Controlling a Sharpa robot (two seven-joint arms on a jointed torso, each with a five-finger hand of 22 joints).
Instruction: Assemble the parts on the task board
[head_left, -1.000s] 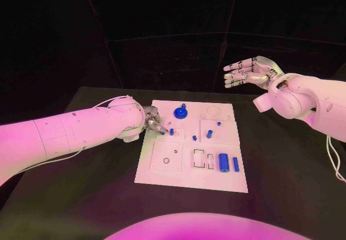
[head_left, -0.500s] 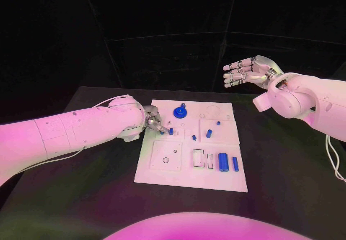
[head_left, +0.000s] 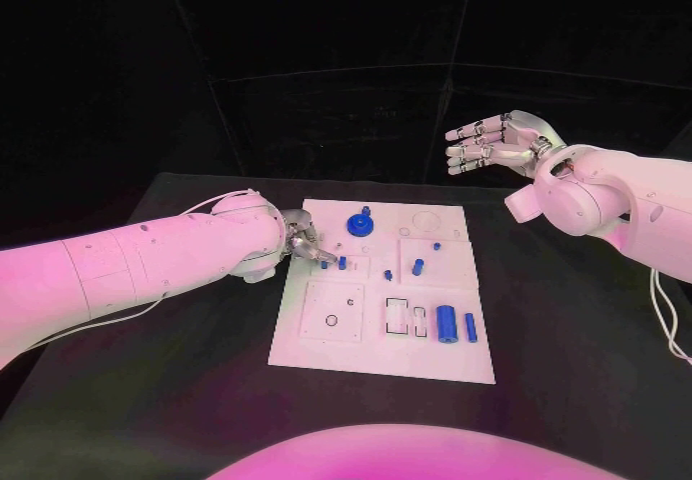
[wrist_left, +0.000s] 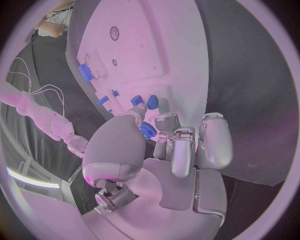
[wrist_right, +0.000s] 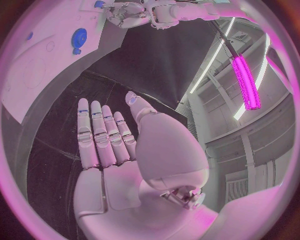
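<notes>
The black table (head_left: 173, 400) carries the white task board (head_left: 378, 350) in its middle, lying flat with its long side running away from the robot.

The left arm (head_left: 130, 265) reaches in low over the table, and the left hand (head_left: 304, 244) sits at the board's left edge near the far end. In the left wrist view its fingers (wrist_left: 178, 147) are curled in and the thumb tip meets a small blue piece (wrist_left: 147, 131) right against the board; whether that piece is truly pinched I cannot tell. The right arm (head_left: 620, 205) is raised well above and beyond the board's far right corner. The right hand (head_left: 490, 140) holds nothing, its fingers (wrist_right: 100, 132) straight, side by side, with the thumb out to the side.

On the board, a round blue disc (head_left: 361, 226) with a short peg stands near the far edge. Two blue cylinders (head_left: 449, 324) lie side by side near the right edge, beside a pair of rectangular slots (head_left: 400, 317). A few small blue pegs (head_left: 418, 266) stand upright across the middle of the board, one just beside the left hand's fingertips.
</notes>
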